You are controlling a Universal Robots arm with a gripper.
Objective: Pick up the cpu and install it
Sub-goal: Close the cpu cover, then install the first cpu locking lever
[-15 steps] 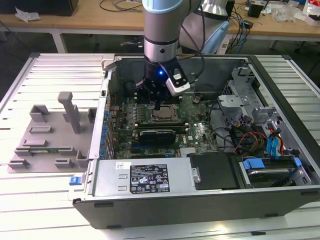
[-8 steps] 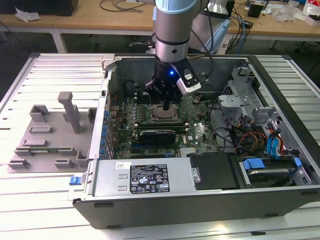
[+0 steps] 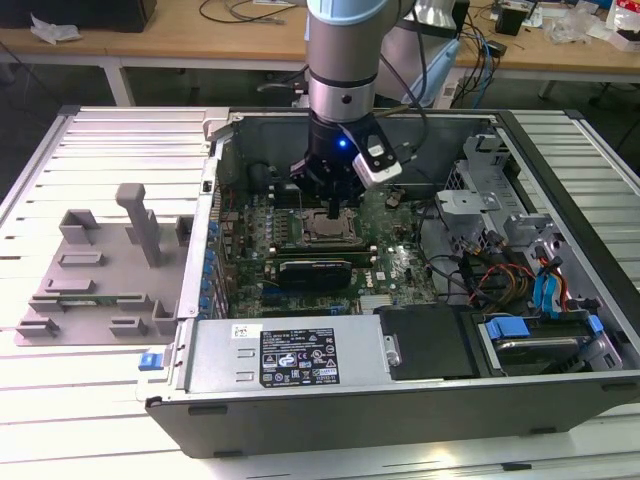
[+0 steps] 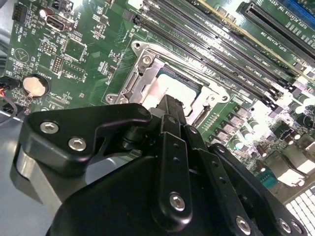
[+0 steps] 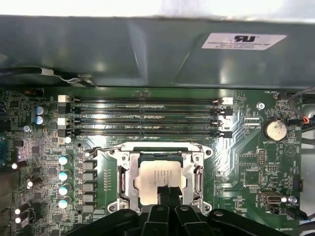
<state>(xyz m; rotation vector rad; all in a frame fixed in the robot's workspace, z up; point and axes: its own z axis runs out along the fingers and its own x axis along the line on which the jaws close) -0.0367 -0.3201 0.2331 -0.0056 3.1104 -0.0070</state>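
The cpu [image 5: 158, 176], a small square chip with a silver-white top, lies flat inside the metal socket frame [image 5: 127, 172] on the green motherboard. In the second wrist view the cpu [image 4: 165, 91] shows just past the black fingertips. My gripper [image 5: 169, 189] hangs straight over the chip, its two black fingers pressed together with nothing between them; the tips are on or just above the chip's near edge. From the exterior view, the gripper [image 3: 333, 212] reaches down into the open computer case, right above the socket with the cpu [image 3: 325, 233].
Several memory slots [image 5: 147, 118] run along one side of the socket, and a coin battery [image 5: 274, 130] sits nearby. A long black card [image 3: 315, 270] lies in front of the socket. The drive cage and cables [image 3: 530, 290] are at the exterior view's right, a grey fixture plate [image 3: 100, 270] at its left.
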